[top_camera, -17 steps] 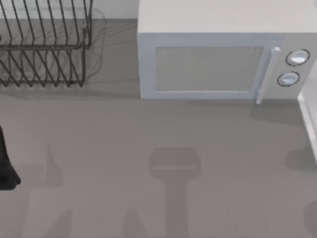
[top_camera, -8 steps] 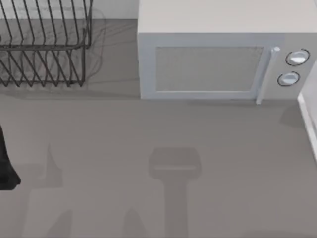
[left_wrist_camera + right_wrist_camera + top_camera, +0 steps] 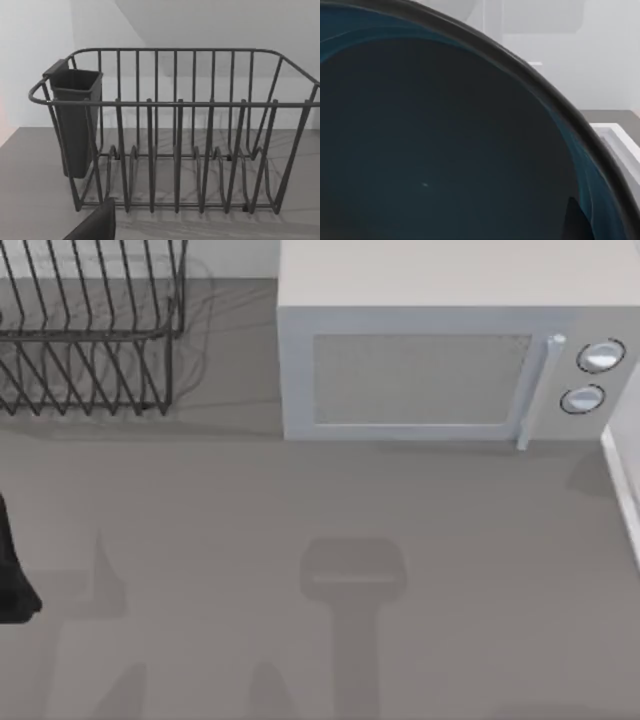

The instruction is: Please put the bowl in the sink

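Bowl (image 3: 445,145) interior, dark teal, looms right against my right wrist camera, its dark rim curving across the picture, so I judge it is carried close under my right arm; whether my right pincer is clamped on it I cannot tell. Past the rim I see a white raised edge (image 3: 615,142), probably the sink's lip, with pale shapes behind it that I cannot make out.

To do this step well, I should keep the bowl level, bring it fully over the basin before lowering, and release only once it is down inside the walls, clear of that white lip.

From above, the grey counter (image 3: 330,510) is the largest thing, with a white microwave (image 3: 440,360) along the back, door shut, two round knobs at its right. A black wire dish rack (image 3: 175,135) stands at the back left with a dark cutlery cup (image 3: 75,120) hung on one end. My left arm (image 3: 12,570) sits parked at the counter's left edge, facing the rack; I cannot tell its pincer's state either.
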Motion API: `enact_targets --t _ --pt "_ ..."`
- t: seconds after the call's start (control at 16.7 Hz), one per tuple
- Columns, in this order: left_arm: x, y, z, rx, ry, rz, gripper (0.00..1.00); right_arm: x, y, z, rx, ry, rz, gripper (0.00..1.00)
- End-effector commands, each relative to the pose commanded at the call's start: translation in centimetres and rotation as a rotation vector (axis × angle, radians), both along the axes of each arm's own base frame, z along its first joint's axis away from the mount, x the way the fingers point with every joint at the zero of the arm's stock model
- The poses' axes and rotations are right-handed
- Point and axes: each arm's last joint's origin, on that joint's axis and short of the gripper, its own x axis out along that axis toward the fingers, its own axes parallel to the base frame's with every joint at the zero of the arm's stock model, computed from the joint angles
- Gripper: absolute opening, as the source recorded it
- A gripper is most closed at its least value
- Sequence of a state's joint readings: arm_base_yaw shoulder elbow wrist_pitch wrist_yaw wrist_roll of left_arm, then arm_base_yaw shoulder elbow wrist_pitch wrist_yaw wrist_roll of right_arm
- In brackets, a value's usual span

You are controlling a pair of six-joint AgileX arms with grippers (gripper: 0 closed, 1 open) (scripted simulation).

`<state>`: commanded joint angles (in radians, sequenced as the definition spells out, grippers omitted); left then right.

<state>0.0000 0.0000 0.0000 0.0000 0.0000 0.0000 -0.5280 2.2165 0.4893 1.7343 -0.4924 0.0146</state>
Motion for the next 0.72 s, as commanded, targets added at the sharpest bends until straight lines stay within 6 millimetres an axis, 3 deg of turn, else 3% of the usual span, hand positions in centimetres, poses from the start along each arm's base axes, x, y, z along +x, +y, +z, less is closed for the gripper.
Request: enact_targets --t 0.54,0.72 --pt "0.0 0.0 0.0 0.0 0.0 0.0 1.0 0.0 0.0 0.0 0.0 0.0 0.0 0.98" --pt "0.0 0.0 0.0 0.0 0.0 0.0 1.0 0.0 0.0 0.0 0.0 0.0 0.0 1.0"
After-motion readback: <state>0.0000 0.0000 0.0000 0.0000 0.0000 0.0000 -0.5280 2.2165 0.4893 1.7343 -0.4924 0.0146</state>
